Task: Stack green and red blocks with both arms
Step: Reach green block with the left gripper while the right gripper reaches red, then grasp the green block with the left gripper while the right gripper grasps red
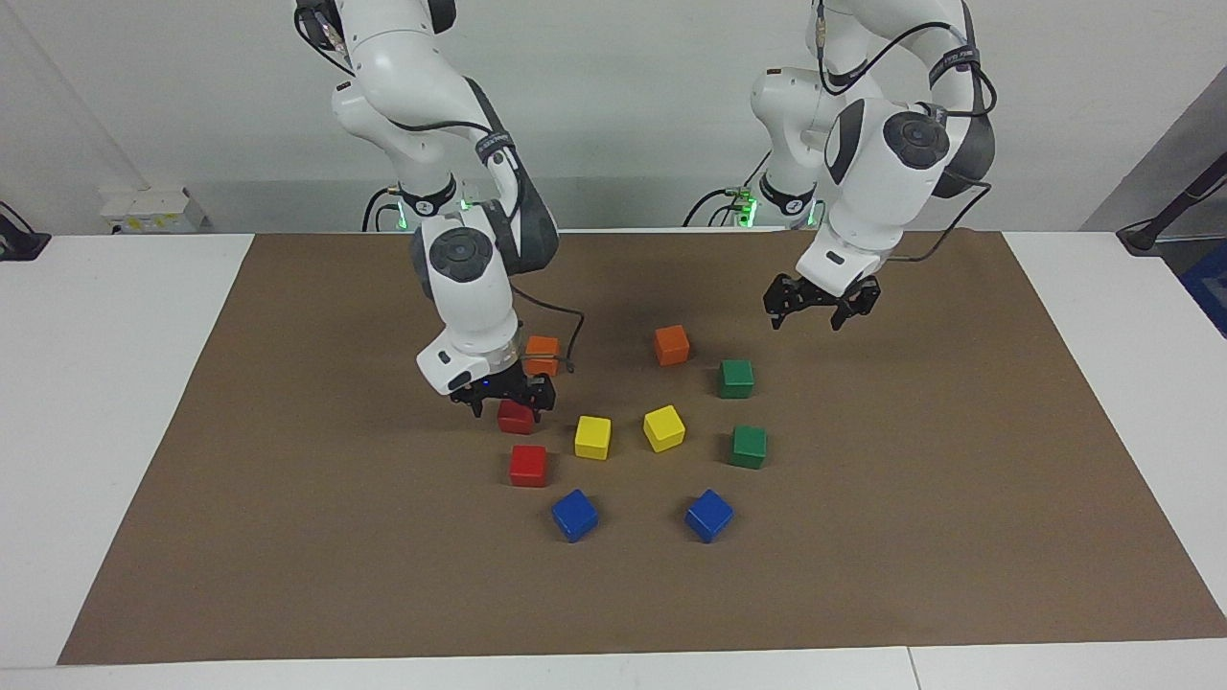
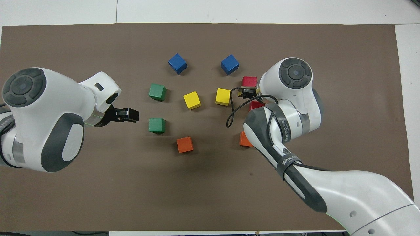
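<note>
Two red blocks sit toward the right arm's end of the cluster: the nearer one [image 1: 517, 420] [image 2: 255, 104] and the farther one [image 1: 528, 465] [image 2: 249, 81]. Two green blocks sit toward the left arm's end: the nearer one [image 1: 736, 379] [image 2: 157, 125] and the farther one [image 1: 749, 447] [image 2: 157, 91]. My right gripper [image 1: 508, 408] [image 2: 245, 92] is low at the nearer red block, open, with its fingers still above it. My left gripper [image 1: 810, 319] [image 2: 130, 114] is open and empty, up in the air over the mat beside the nearer green block.
On the brown mat [image 1: 288, 498] there are also two orange cubes [image 1: 672, 344] [image 1: 543, 351], two yellow cubes [image 1: 592, 437] [image 1: 663, 427] and two blue cubes [image 1: 574, 515] [image 1: 709, 515]. The right arm partly covers one orange cube [image 2: 243, 139] in the overhead view.
</note>
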{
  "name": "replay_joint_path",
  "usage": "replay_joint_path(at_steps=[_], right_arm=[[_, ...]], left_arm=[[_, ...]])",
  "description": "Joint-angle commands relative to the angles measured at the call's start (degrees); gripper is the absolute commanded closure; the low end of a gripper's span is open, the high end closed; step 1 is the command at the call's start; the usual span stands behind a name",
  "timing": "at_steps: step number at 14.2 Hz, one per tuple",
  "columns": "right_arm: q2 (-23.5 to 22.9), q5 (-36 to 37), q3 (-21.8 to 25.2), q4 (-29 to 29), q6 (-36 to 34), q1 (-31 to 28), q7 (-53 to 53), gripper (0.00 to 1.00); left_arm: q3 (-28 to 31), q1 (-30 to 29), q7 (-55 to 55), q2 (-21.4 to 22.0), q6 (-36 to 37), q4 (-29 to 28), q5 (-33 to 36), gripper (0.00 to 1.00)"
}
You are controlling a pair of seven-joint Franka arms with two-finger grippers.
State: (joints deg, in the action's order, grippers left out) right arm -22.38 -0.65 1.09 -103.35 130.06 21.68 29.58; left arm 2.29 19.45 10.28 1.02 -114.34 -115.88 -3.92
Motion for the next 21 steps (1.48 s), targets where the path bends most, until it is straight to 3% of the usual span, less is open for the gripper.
replay_joint_path(at_steps=[1,10,13,21], right_arm=[[-1.26,1.18,-0.03,0.08,2.04,0.38,2.32,0.00],[-0.83,1.27,0.06,-1.15,0.82,0.65,2.06,0.00],[-0.56,1.27,0.06,-1.15,0.46,0.65,1.97,0.00],[1.19,1.53,0.06,-0.36,-2.88,-0.23,1.09,0.00]], left_arm=[[0.43,0.49,-3.15,-0.57,-2.64,-2.51,-0.47,0.00],[0.43,1.72,-3.16,-1.19,-8.43,-5.32,-0.47,0.00],[0.52,4.88,-1.50,-4.79,-12.56,-5.32,-0.47,0.00],[0.43,5.33,0.26,-9.10,-17.05,-4.27,-0.47,0.00]])
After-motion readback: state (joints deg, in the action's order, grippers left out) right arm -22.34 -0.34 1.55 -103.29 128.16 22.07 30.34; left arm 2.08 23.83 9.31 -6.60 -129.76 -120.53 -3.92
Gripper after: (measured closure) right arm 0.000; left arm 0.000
